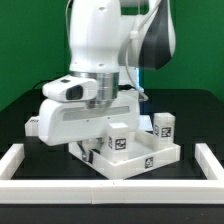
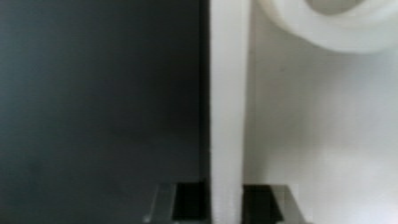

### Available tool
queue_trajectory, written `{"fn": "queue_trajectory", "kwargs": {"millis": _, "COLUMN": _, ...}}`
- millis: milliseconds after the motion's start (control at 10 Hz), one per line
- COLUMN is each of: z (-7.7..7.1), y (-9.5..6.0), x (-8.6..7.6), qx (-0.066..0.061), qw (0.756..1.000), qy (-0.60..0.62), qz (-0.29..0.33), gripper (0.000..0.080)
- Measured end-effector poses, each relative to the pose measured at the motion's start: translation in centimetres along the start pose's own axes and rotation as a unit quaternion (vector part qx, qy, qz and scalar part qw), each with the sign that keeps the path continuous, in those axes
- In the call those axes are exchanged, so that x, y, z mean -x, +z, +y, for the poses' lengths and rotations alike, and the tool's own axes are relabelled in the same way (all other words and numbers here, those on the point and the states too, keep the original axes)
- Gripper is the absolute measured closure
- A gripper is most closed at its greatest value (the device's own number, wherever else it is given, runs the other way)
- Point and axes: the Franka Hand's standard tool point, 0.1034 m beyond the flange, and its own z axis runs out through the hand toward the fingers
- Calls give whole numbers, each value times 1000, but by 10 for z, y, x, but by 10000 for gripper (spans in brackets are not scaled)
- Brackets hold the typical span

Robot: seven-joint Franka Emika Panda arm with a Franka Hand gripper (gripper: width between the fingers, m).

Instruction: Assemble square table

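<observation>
Robot arm (image 1: 100, 60) bends low over the white square tabletop (image 1: 140, 158), which lies near the middle of the black surface (image 1: 25, 100). The wrist view shows the two dark fingers (image 2: 185, 203) set narrowly apart, one on each side of the tabletop's raised rim (image 2: 224, 100), clamping it. A round corner socket (image 2: 329, 20) shows inside the rim. A tagged leg (image 1: 119, 140) appears to stand inside the tabletop, and a second leg (image 1: 165, 126) is just beside it at the exterior view's right

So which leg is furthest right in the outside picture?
The rightmost leg, standing in the tabletop's corner on the exterior view's right; the middle leg stands further left, beneath the arm.
</observation>
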Motion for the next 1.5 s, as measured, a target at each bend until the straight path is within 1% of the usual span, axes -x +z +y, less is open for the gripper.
{"fn": "queue_trajectory", "kwargs": {"millis": 200, "z": 1, "y": -1, "x": -2, "qx": 4, "qw": 998, "qy": -59, "qz": -2, "gripper": 734}}
{"fn": "queue_trajectory", "kwargs": {"millis": 400, "z": -16, "y": -3, "x": -31, "qx": 10, "qw": 991, "qy": -132, "qz": 2, "gripper": 734}}
{"fn": "queue_trajectory", "kwargs": {"millis": 500, "z": -20, "y": -4, "x": -40, "qx": 16, "qw": 985, "qy": -169, "qz": 5, "gripper": 732}}
{"fn": "queue_trajectory", "kwargs": {"millis": 700, "z": -15, "y": -4, "x": -36, "qx": 18, "qw": 976, "qy": -218, "qz": 2, "gripper": 732}}
{"fn": "queue_trajectory", "kwargs": {"millis": 900, "z": -15, "y": -4, "x": -37, "qx": 23, "qw": 961, "qy": -276, "qz": -2, "gripper": 732}}
{"fn": "queue_trajectory", "kwargs": {"millis": 1000, "z": -26, "y": -5, "x": -49, "qx": 28, "qw": 953, "qy": -303, "qz": 1, "gripper": 732}}
{"fn": "queue_trajectory", "kwargs": {"millis": 1100, "z": -37, "y": -3, "x": -63, "qx": 26, "qw": 948, "qy": -318, "qz": 3, "gripper": 731}}
{"fn": "queue_trajectory", "kwargs": {"millis": 1200, "z": -44, "y": -2, "x": -75, "qx": 27, "qw": 940, "qy": -341, "qz": 7, "gripper": 731}}
{"fn": "queue_trajectory", "kwargs": {"millis": 1300, "z": -51, "y": -3, "x": -83, "qx": 31, "qw": 930, "qy": -366, "qz": 10, "gripper": 727}}
{"fn": "queue_trajectory", "kwargs": {"millis": 1400, "z": -48, "y": -3, "x": -80, "qx": 31, "qw": 924, "qy": -381, "qz": 8, "gripper": 725}}
{"fn": "queue_trajectory", "kwargs": {"millis": 1500, "z": -45, "y": -3, "x": -78, "qx": 33, "qw": 912, "qy": -409, "qz": 5, "gripper": 725}}
